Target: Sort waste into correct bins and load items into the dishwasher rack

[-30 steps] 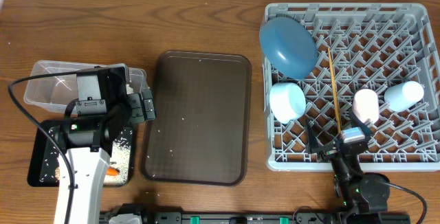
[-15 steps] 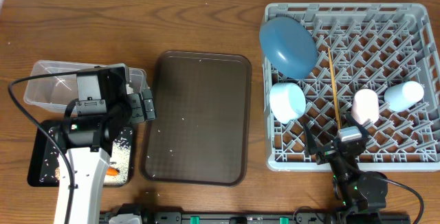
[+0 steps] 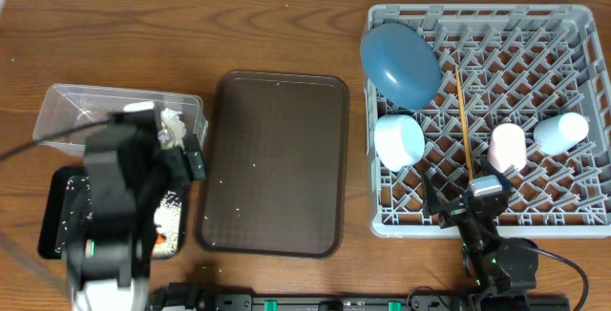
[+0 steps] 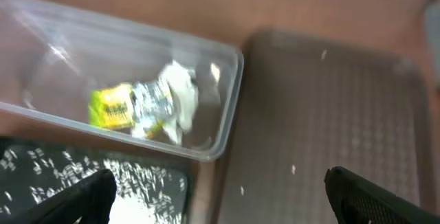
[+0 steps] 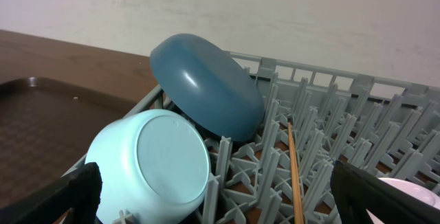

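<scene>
The clear tub [image 4: 227, 107] holds the yellow-green wrapper [image 4: 111, 107] and the white tissue [image 4: 180, 99]. White rice [image 4: 110, 176] lies scattered in the black tray [image 3: 50, 230], and a bit of orange carrot [image 3: 158, 238] shows beside my arm. My left gripper [image 4: 220, 203] is open and empty above the gap between the bins and the brown serving tray. The grey rack [image 3: 573, 25] holds the blue bowl [image 3: 399, 63], the other bowl [image 3: 398, 139], the chopsticks [image 3: 465, 125], the pink cup [image 3: 508, 144] and the light blue cup [image 3: 560, 132]. My right gripper [image 3: 474, 208] is open at the rack's front edge.
The dark brown serving tray [image 3: 277, 158] lies in the middle with a few rice grains on it. The left arm [image 3: 115, 216] is blurred and covers part of the black tray. The brown food lump is hidden.
My left arm has shifted and blurred, uncovering more of the clear tub. My right gripper has hardly moved at the rack's front edge.
</scene>
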You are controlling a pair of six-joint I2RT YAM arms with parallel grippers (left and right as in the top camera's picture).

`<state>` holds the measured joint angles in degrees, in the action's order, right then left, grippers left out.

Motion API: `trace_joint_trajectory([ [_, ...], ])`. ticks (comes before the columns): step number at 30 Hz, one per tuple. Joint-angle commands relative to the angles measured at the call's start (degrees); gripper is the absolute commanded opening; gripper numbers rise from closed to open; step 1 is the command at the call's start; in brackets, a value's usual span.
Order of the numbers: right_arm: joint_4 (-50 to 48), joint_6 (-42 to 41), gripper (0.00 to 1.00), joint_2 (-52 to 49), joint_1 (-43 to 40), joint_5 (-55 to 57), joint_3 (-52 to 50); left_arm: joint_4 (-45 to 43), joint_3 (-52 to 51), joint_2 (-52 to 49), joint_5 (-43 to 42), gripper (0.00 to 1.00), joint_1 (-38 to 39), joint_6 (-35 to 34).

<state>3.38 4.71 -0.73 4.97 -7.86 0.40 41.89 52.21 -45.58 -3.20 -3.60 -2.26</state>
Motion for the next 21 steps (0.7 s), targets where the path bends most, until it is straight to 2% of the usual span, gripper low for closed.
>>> trace_joint_trajectory([
  [1,0.2,0.5,0.99,0.1,0.2,0.0,-0.1,-3.4,-3.8,8.4,2.2,0.98,0.1,1.2],
  [4,0.2,0.5,0.99,0.1,0.2,0.0,-0.1,-8.1,-8.2,16.4,2.2,0.98,0.1,2.6],
  [11,0.2,0.5,0.99,0.1,0.2,0.0,-0.1,-12.0,-18.6,33.1,2.2,0.98,0.1,2.5],
  [21,0.2,0.5,0.99,0.1,0.2,0.0,-0.1,-16.2,-31.5,45.5,2.0,0.98,0.2,2.5],
])
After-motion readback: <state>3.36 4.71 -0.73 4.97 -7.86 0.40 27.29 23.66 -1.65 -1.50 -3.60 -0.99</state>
